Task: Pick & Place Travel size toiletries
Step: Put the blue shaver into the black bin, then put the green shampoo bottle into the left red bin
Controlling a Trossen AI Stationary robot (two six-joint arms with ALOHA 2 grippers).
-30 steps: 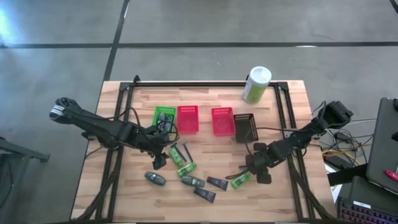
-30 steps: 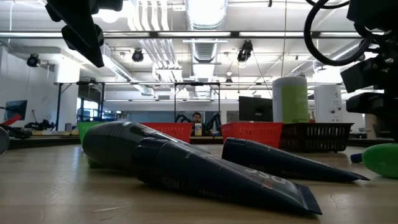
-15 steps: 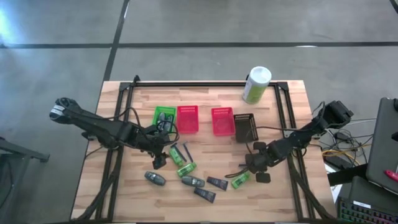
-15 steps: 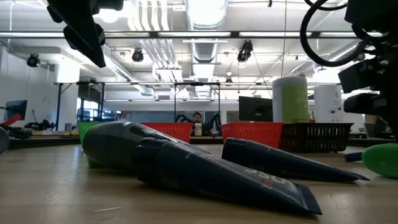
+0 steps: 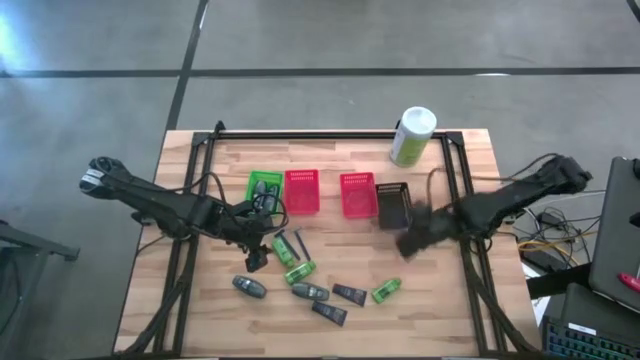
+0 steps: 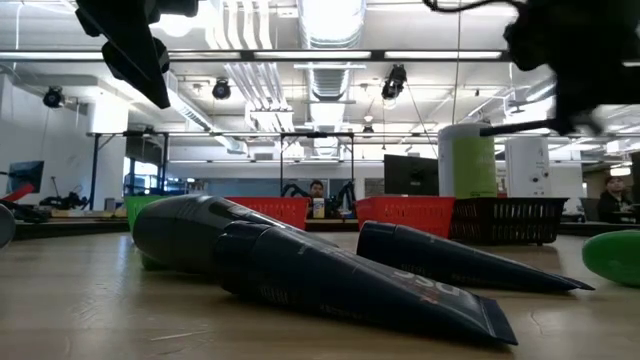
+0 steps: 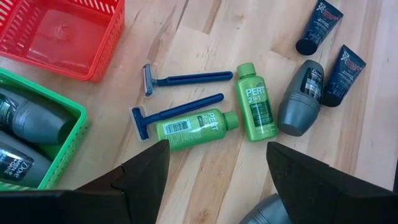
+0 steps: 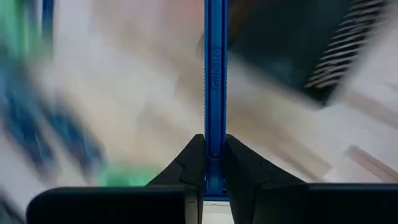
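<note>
Right gripper (image 8: 213,163): jaws closed on a blue razor (image 8: 215,74), held by its handle, which sticks straight out past the fingertips. In the high view this gripper (image 5: 412,240) is over the right half of the counter (image 5: 470,310), just beside the near end of the black basket (image 5: 393,204), and shows blurred.

Left gripper (image 7: 216,163): jaws open, nothing between them. In the high view it (image 5: 257,258) hangs over the left centre of the counter, near the green basket (image 5: 264,186).

Toiletries on the counter, left wrist view: two blue razors (image 7: 186,78) (image 7: 175,111) lie side by side near the red basket (image 7: 68,37). Just beside them lie two green bottles, one (image 7: 196,129) alongside the second razor, the other (image 7: 255,109) at an angle to it. A grey bottle (image 7: 301,98) lies touching or almost touching that second green bottle. Two dark tubes (image 7: 317,27) (image 7: 342,74) lie past the grey bottle. Two grey bottles (image 7: 34,121) already sit in the green basket.

High view: one more green bottle (image 5: 386,291) lies alone near the counter's near edge, right of centre. A second red basket (image 5: 357,194) stands touching the black one. A white-and-green canister (image 5: 412,137) stands at the far edge.
</note>
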